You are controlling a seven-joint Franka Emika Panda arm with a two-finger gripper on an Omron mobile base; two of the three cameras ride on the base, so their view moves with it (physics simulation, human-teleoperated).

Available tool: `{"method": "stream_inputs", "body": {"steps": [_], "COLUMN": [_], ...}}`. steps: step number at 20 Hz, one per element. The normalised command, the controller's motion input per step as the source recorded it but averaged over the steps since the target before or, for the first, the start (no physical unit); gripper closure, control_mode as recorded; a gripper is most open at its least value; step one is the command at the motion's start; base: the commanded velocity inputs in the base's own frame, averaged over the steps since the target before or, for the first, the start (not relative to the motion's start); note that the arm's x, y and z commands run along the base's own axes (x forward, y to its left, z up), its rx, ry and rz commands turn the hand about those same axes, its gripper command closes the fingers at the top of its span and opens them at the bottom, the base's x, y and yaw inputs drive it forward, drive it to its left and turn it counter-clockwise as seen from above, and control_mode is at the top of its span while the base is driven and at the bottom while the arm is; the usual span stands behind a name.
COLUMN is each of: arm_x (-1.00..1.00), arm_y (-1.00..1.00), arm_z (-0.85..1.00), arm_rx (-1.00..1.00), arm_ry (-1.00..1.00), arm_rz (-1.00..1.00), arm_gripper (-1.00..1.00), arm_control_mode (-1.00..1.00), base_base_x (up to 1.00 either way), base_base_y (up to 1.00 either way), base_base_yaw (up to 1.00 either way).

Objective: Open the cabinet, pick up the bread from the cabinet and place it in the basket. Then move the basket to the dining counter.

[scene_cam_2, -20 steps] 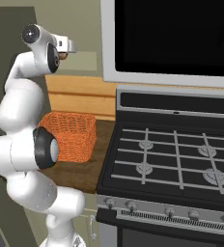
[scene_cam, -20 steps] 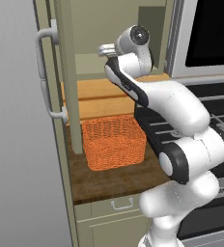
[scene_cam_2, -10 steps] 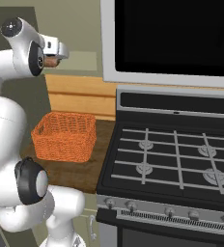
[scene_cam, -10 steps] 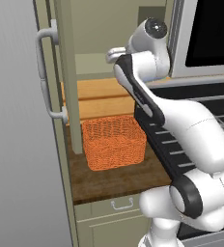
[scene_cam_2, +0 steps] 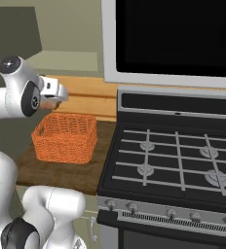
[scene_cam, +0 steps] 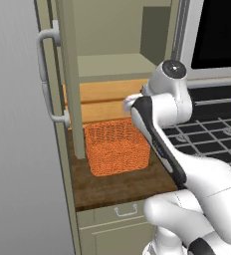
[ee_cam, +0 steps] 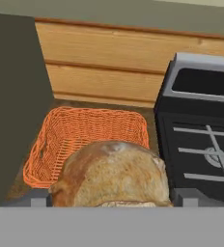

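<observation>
The cabinet (scene_cam: 112, 64) stands open, its door (scene_cam: 69, 74) swung out to the left with the silver handle (scene_cam: 48, 79) showing. My gripper (ee_cam: 111, 198) is shut on the bread (ee_cam: 111, 176), a tan-brown lump between the fingers. The gripper (scene_cam: 130, 103) hangs in front of the cabinet, above the orange basket (scene_cam: 116, 147) and near its back right corner. In the right base view the gripper (scene_cam_2: 56, 96) is up and to the left of the basket (scene_cam_2: 65, 137). The hand view has the basket (ee_cam: 85, 132) empty below the bread. The dining counter is out of view.
The basket rests on a dark wood counter top (scene_cam: 117, 187) with a small drawer (scene_cam: 125, 211) under it. A black gas stove (scene_cam_2: 178, 155) stands right beside the basket, with an oven or microwave front (scene_cam_2: 178, 34) above. The open door bounds the left side.
The arm has come down and out from the cabinet shelf with the bread still held; the gripper is now lower, just above the basket. The basket has not moved.
</observation>
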Motion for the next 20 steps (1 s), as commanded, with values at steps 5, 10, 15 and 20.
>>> {"method": "stream_inputs", "body": {"steps": [5, 10, 15, 20], "arm_x": [0.04, 0.63, 0.64, 0.69], "arm_y": [0.02, 0.05, 0.15, 0.11], "arm_z": [-0.84, -0.54, -0.46, -0.44], "arm_rx": [-0.01, 0.00, 0.00, 0.00], "arm_ry": [0.25, 0.02, 0.07, 0.11], "arm_rz": [0.00, 0.00, 0.00, 0.00], "arm_gripper": [1.00, 1.00, 1.00, 1.00], "arm_control_mode": [-1.00, -1.00, -1.00, -1.00], "base_base_x": [0.00, 0.00, 0.00, 0.00], "base_base_y": [0.00, 0.00, 0.00, 0.00], "base_base_yaw": [0.00, 0.00, 0.00, 0.00]}}
